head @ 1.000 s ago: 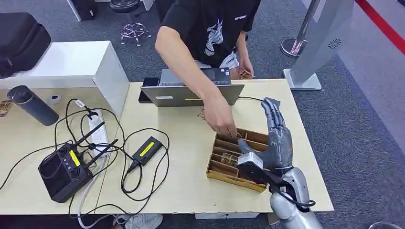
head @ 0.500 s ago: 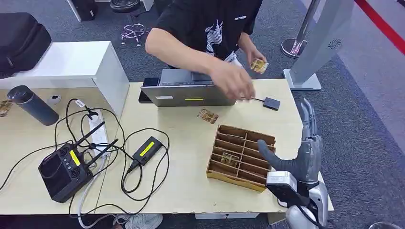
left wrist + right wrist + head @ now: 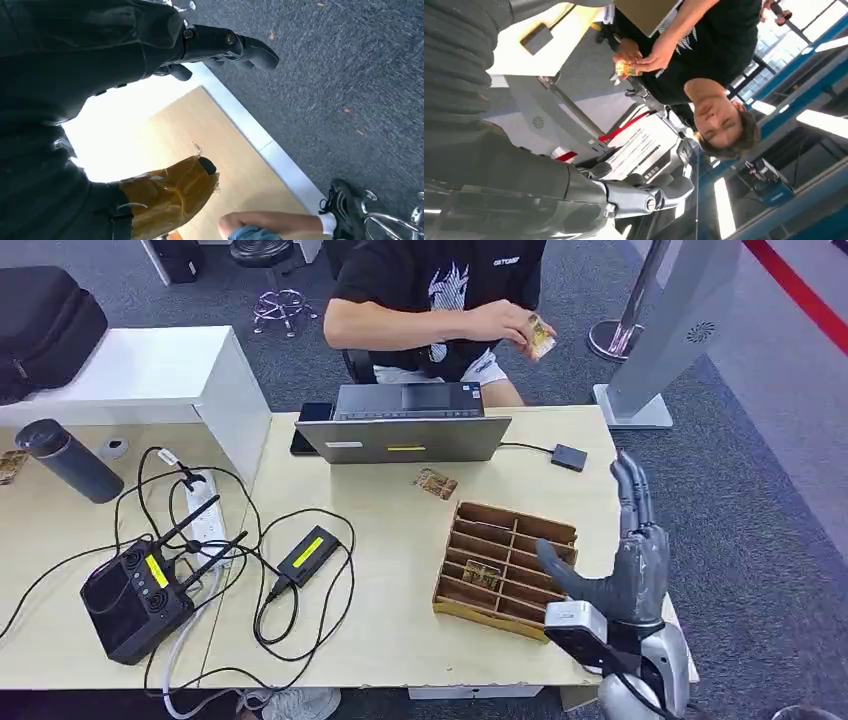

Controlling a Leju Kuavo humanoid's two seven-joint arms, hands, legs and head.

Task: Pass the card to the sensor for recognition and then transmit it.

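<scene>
Up beyond the desk, the card (image 3: 540, 337) was pinched in the person's hands (image 3: 510, 320), well apart from the robot; the right wrist view showed it too (image 3: 626, 68). Another card (image 3: 436, 483) lay flat on the table (image 3: 400, 630) between the laptop (image 3: 405, 435) and the cardboard divider tray (image 3: 505, 560). Beside the tray's right edge, the right hand (image 3: 632, 555) stood raised with fingers spread, grasping nothing. The left hand (image 3: 220, 47) hung with fingers extended, holding nothing. A small black sensor box (image 3: 568, 456) sat on its cable right of the laptop.

Small white lettering on person's black T-shirt (image 3: 440, 280) chest, too blurred to read; nothing else legible.
</scene>
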